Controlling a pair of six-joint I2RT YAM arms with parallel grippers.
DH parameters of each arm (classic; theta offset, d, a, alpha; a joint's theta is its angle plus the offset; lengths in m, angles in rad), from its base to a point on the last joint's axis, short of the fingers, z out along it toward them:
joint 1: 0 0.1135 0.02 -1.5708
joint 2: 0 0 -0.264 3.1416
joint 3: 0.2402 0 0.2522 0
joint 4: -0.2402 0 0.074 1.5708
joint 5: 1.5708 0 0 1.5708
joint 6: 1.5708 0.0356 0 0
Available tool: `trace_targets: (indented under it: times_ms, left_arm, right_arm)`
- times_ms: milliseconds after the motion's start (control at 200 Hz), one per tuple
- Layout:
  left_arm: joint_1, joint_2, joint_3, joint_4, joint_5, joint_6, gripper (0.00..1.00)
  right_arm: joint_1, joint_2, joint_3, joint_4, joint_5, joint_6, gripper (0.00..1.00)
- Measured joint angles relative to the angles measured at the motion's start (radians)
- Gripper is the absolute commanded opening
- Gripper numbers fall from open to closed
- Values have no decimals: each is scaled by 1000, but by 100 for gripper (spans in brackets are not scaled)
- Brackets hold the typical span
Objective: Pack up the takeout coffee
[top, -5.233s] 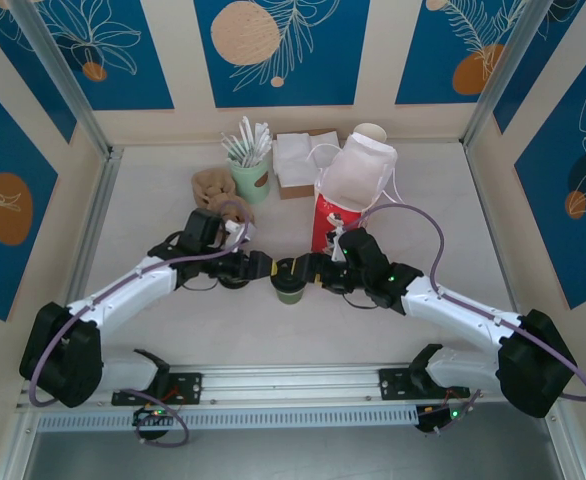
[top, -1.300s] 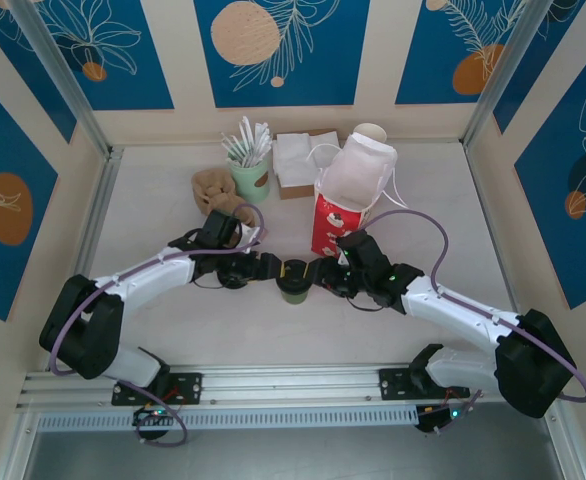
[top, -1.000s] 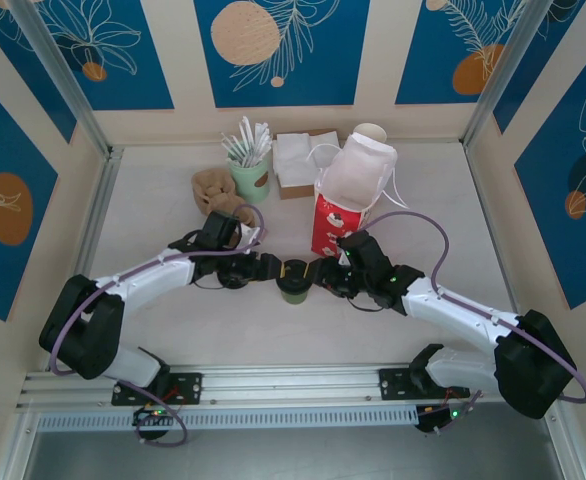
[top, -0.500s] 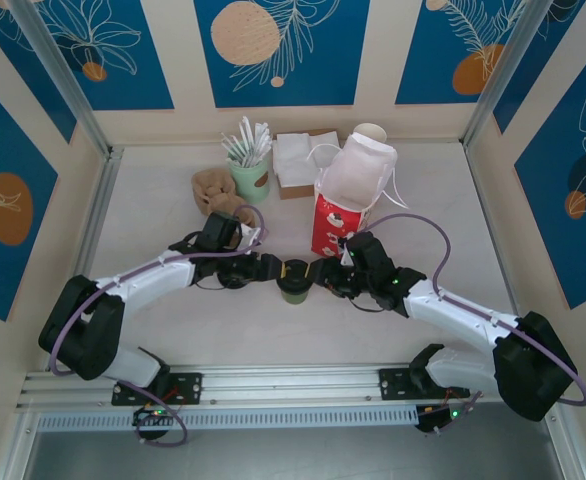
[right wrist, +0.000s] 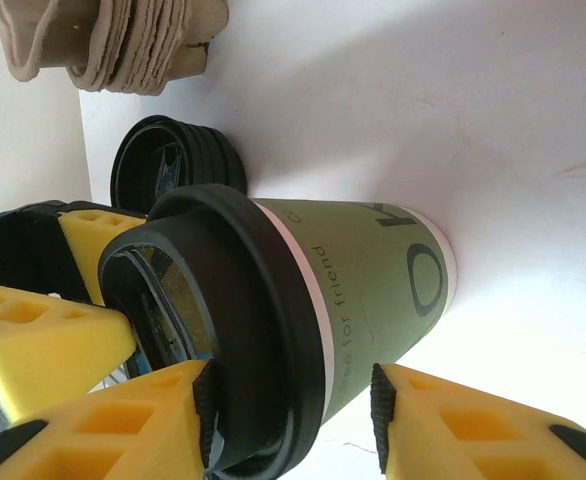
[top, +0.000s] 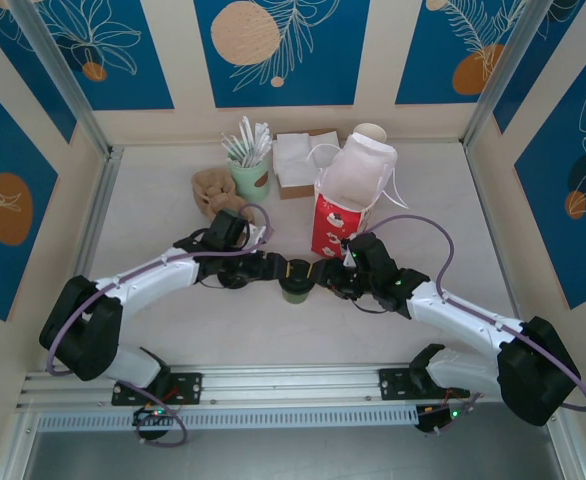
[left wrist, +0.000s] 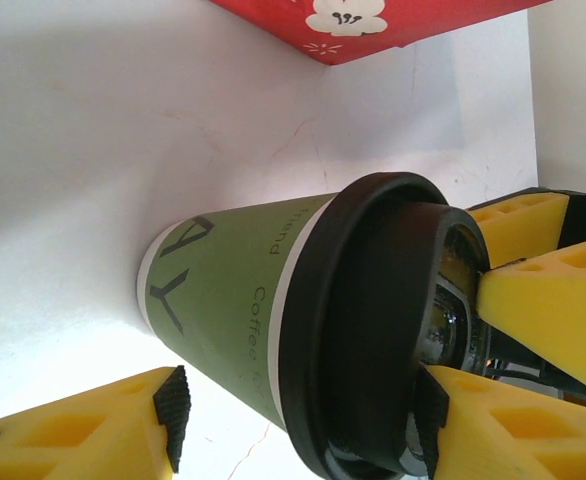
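Left gripper [top: 277,268] shifted right, flanking coffee [top: 294,281]

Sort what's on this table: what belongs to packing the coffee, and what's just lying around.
For the job:
takeout coffee
red paper bag
left gripper and right gripper, both at the cup

Lying about:
mint-green cup of white sticks
napkin stack
brown cup carriers
spare black lids
tan cup behind the bag
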Motion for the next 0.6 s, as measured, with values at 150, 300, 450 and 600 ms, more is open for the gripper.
trace_targets:
  times_ms: [150,300,450,600]
  left_arm:
    - [-2,0,10,-19,-14,0,64]
    - [-3,-2,11,-27,-18,-8,65]
    - [-3,-20,15,-53,-33,-8,67]
    - [-4,-42,28,-76,-50,-8,68]
  right_arm:
    - [0,0,5,-9,0,2,48]
    - [0,5,9,-12,-1,2,48]
    - [2,34,27,-6,-11,2,48]
    - [12,66,46,5,-19,3,47]
